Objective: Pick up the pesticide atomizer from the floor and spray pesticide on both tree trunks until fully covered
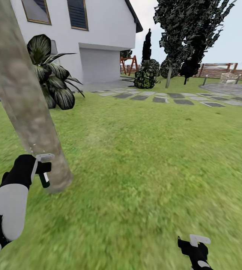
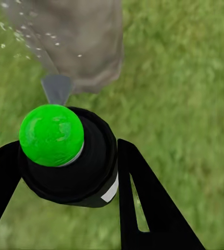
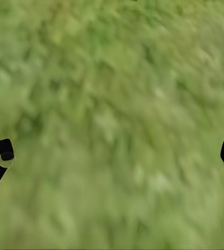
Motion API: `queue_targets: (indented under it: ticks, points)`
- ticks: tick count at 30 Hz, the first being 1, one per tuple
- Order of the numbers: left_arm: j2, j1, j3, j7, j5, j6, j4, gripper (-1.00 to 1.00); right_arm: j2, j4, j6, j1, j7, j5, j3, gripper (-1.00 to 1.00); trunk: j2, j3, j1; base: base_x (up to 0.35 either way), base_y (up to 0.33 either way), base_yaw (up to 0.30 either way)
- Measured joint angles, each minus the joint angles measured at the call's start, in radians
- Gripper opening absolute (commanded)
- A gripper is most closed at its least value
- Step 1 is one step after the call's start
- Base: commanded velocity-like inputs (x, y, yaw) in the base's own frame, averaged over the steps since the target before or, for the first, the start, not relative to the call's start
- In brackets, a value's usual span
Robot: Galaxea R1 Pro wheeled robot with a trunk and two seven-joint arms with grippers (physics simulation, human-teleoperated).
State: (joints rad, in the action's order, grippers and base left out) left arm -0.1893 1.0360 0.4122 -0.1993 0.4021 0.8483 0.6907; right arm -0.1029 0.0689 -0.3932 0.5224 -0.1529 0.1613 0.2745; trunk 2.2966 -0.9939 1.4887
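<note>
A: Where is the atomizer [image 2: 65, 156]?
B: Clamped in my left gripper [image 1: 42, 168], just beside the trunk [image 1: 23, 97], droplets near the bark.
A: Right gripper [image 1: 196, 243]?
B: Over lawn [image 1: 143, 157], fingers wide apart, holding nothing.

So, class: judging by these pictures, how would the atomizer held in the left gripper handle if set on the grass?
The atomizer looks rigid, probably light. Slim, with a rounded green top, it may tip on the lawn. The left gripper holds it near the trunk.
</note>
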Motion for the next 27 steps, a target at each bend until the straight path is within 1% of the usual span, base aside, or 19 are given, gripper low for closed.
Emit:
queue_targets:
  ticks: [5, 9, 10, 11, 13, 15, 16, 17, 19, 20, 22, 27]
  points:
    - [-0.002, 0.0, 0.002, 0.0, 0.001, 0.0, 0.001, -1.0, 0.001, 0.0, 0.0, 0.0, 0.0, 0.0, 0.0, 1.0, 0.0, 0.0, 0.0, 0.019, -0.271, 0.02]
    - [-0.005, -0.001, 0.003, 0.005, 0.002, 0.001, 0.001, -1.0, 0.002, 0.0, 0.0, 0.0, 0.0, 0.0, 0.0, 1.0, 0.0, 0.0, 0.0, 0.001, -0.275, 0.225]
    - [-0.011, -0.001, 0.006, 0.042, 0.01, 0.0, -0.003, -1.0, 0.002, 0.0, 0.0, 0.0, 0.0, 0.0, 0.0, 1.0, 0.0, 0.0, 0.0, 0.0, -0.275, 0.272]
    - [-0.012, -0.001, 0.006, 0.064, 0.0, 0.0, -0.004, -1.0, 0.002, 0.0, 0.0, 0.0, 0.0, 0.0, 0.0, 1.0, 0.0, 0.0, 0.0, 0.0, -0.275, 0.274]
    - [-0.013, -0.001, 0.007, 0.083, -0.005, 0.001, -0.004, -1.0, 0.002, 0.0, 0.0, 0.001, 0.0, 0.0, 0.0, 1.0, 0.0, 0.0, 0.0, 0.008, -0.275, 0.275]
    - [-0.013, -0.001, 0.009, 0.088, -0.01, 0.001, -0.006, -1.0, 0.002, 0.0, 0.0, 0.001, 0.0, 0.0, 0.0, 1.0, 0.0, 0.0, 0.0, 0.104, -0.274, 0.275]
    - [-0.012, 0.0, 0.024, 0.088, -0.015, 0.001, -0.006, -1.0, 0.002, 0.0, 0.0, 0.0, 0.0, 0.0, 0.0, 1.0, 0.0, 0.0, 0.0, 0.14, -0.264, 0.209]
    - [-0.01, 0.0, 0.054, 0.088, -0.024, 0.0, -0.006, -1.0, 0.002, 0.0, 0.0, 0.001, 0.0, 0.0, 0.0, 1.0, 0.0, 0.0, 0.0, 0.162, -0.249, 0.134]
    - [-0.008, 0.0, 0.103, 0.09, -0.037, -0.003, -0.007, -1.0, 0.002, 0.0, 0.0, 0.0, 0.0, 0.0, 0.0, 1.0, 0.0, 0.0, 0.0, 0.213, -0.208, 0.045]
    - [-0.006, 0.0, 0.121, 0.092, -0.04, -0.005, -0.008, -1.0, 0.002, 0.0, 0.0, 0.0, 0.0, 0.0, 0.0, 1.0, 0.0, 0.0, 0.0, 0.233, -0.19, 0.011]
    - [-0.005, 0.0, 0.127, 0.093, -0.043, -0.006, -0.008, -1.0, 0.002, 0.0, 0.0, 0.0, 0.0, 0.0, 0.0, 1.0, 0.0, 0.0, 0.0, 0.238, -0.186, 0.003]
    - [-0.003, 0.0, 0.126, 0.095, -0.041, -0.006, -0.008, -1.0, 0.001, 0.0, 0.0, 0.0, 0.0, 0.0, 0.0, 1.0, 0.0, 0.0, 0.0, 0.14, -0.231, 0.0]
